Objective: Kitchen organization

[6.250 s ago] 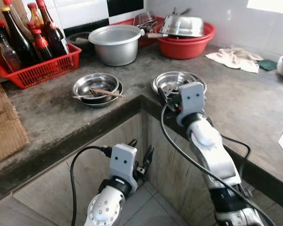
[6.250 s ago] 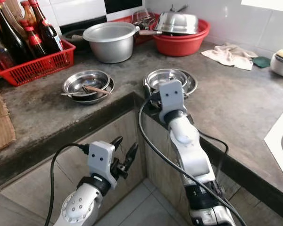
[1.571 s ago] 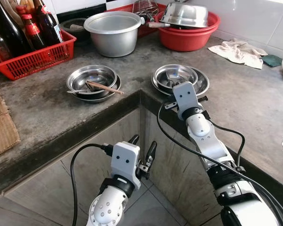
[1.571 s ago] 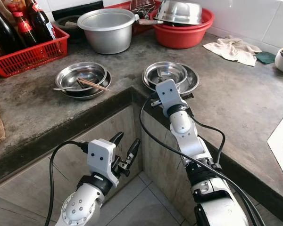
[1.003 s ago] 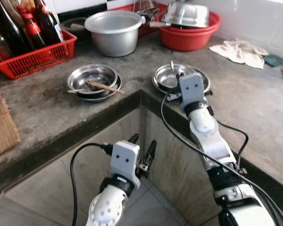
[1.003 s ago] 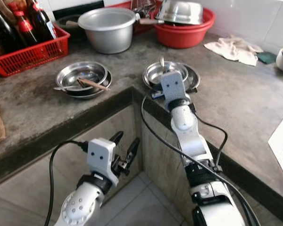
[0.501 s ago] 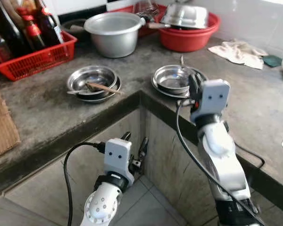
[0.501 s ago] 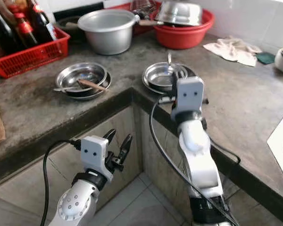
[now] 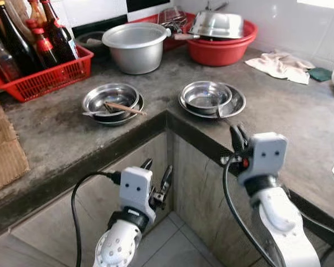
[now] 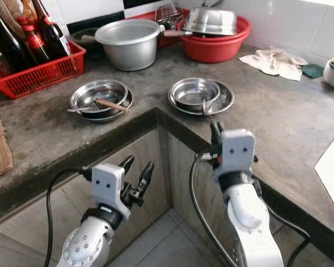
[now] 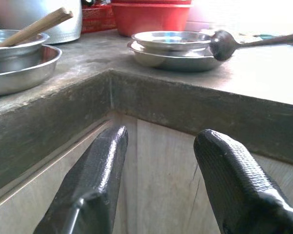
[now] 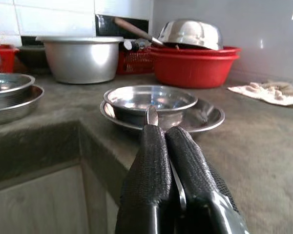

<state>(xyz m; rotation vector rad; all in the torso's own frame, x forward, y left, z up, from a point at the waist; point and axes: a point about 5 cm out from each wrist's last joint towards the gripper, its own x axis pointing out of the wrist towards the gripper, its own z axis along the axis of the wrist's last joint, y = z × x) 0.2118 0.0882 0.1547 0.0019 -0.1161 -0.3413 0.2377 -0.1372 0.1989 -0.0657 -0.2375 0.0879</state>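
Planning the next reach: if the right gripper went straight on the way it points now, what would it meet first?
Probably the small steel bowl stacked in the wide steel plate near the counter corner. The right gripper, shut on a spoon, points straight at them; depth is unclear.

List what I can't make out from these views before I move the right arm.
- Spoon: in the right wrist view the shut right gripper covers its handle, and just the far end pokes out.
- Inside of the red tub: the eye views show an upturned steel bowl covering it.
- Bottles in the red basket: their tops are cut off by the upper edge of the eye views.
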